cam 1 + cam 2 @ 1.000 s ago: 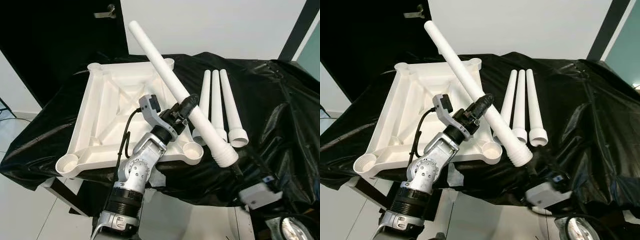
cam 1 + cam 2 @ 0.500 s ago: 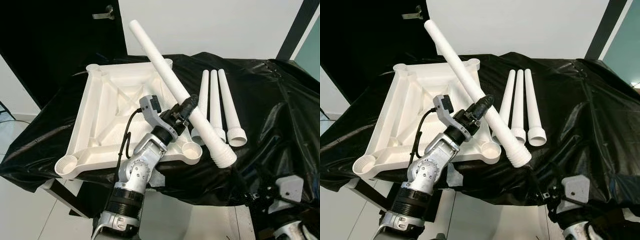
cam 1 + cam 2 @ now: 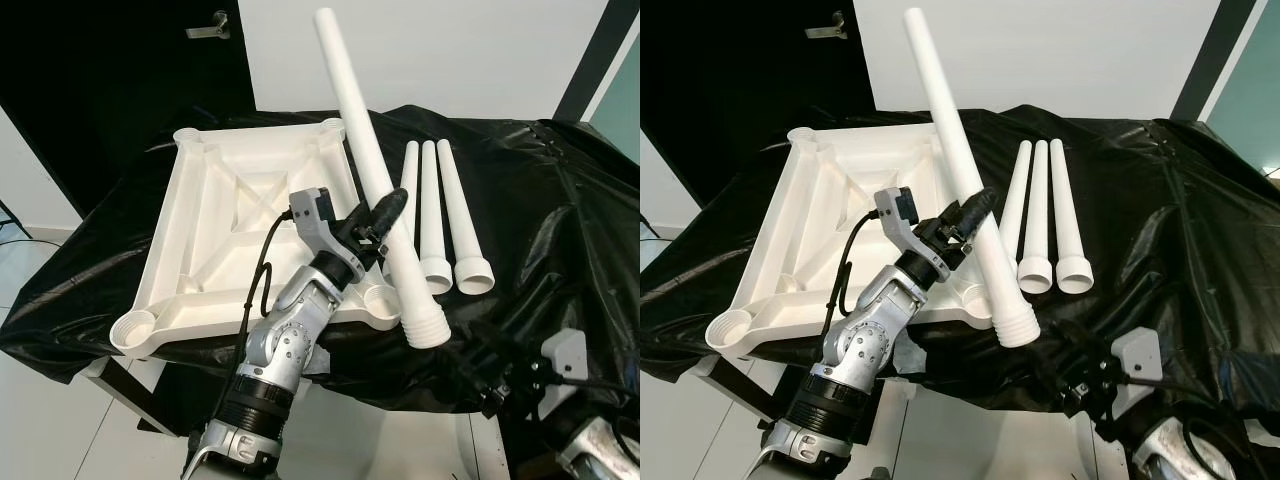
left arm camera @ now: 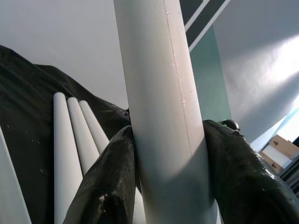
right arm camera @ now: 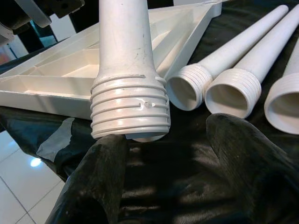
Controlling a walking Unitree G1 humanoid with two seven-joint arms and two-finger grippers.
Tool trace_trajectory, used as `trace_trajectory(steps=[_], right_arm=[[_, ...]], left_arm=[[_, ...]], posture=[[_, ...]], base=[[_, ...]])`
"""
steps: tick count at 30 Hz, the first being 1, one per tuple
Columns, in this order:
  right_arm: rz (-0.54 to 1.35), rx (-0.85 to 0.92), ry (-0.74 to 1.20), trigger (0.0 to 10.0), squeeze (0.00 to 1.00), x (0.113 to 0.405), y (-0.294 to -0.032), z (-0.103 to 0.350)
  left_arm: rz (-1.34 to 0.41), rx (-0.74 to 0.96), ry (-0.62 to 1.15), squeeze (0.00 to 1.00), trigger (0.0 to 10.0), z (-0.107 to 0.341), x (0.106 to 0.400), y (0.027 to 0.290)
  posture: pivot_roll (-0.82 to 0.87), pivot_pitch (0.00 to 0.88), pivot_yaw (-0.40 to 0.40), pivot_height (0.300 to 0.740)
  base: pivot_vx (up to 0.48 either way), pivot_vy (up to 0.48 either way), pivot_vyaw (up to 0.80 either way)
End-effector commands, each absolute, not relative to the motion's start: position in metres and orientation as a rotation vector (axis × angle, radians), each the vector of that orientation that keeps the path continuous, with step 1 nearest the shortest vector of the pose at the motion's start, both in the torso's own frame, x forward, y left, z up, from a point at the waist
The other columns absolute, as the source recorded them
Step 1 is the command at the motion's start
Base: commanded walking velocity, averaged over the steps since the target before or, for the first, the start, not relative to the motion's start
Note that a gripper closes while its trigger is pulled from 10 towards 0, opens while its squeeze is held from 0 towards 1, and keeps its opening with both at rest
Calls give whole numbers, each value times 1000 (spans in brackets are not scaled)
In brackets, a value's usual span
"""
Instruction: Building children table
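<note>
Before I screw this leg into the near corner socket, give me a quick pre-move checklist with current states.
1. Left hand shut on the held leg: ok.
2. Threaded end intact: ok.
3. Threaded end over the near corner socket: not ok, it hangs beside the tabletop.
4. Leg upright: not ok, tilted.
5. Right hand open below the threads: ok.
6. Three spare legs out of the way: ok.
</note>
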State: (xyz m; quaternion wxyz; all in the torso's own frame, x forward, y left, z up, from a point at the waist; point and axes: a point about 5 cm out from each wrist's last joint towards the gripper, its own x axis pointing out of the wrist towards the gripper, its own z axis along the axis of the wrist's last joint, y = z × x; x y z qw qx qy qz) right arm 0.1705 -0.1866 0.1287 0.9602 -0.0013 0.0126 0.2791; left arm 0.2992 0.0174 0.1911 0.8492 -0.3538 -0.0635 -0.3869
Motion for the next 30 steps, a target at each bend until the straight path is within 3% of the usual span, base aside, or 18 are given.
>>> trace_trajectory(steps=[1, 8, 10, 19, 23, 30], right_arm=[[603, 51, -4, 10000, 0, 176, -190, 141], [682, 170, 163, 10000, 0, 162, -197, 127], [735, 241, 228, 10000, 0, 140, -205, 126], [770, 212, 225, 10000, 0, 128, -220, 134], [749, 164, 152, 10000, 0, 148, -227, 141], [769, 93, -15, 10000, 0, 195, -204, 177]], left_arm=[[-1051, -669, -171, 0, 0, 184, 290, 12], [-1026, -650, -187, 0, 0, 183, 291, 18], [-1018, -644, -188, 0, 0, 181, 289, 20], [-1035, -635, -183, 0, 0, 179, 287, 18], [-1058, -641, -186, 0, 0, 182, 287, 12], [-1067, -674, -201, 0, 0, 186, 288, 11]], posture=[[134, 0, 0, 740], [141, 0, -3, 740], [135, 0, -1, 740], [114, 0, 6, 740], [102, 0, 14, 740], [106, 0, 11, 740]], base=[[0, 0, 0], [0, 0, 0], [0, 0, 0], [0, 0, 0], [0, 0, 0], [0, 0, 0]])
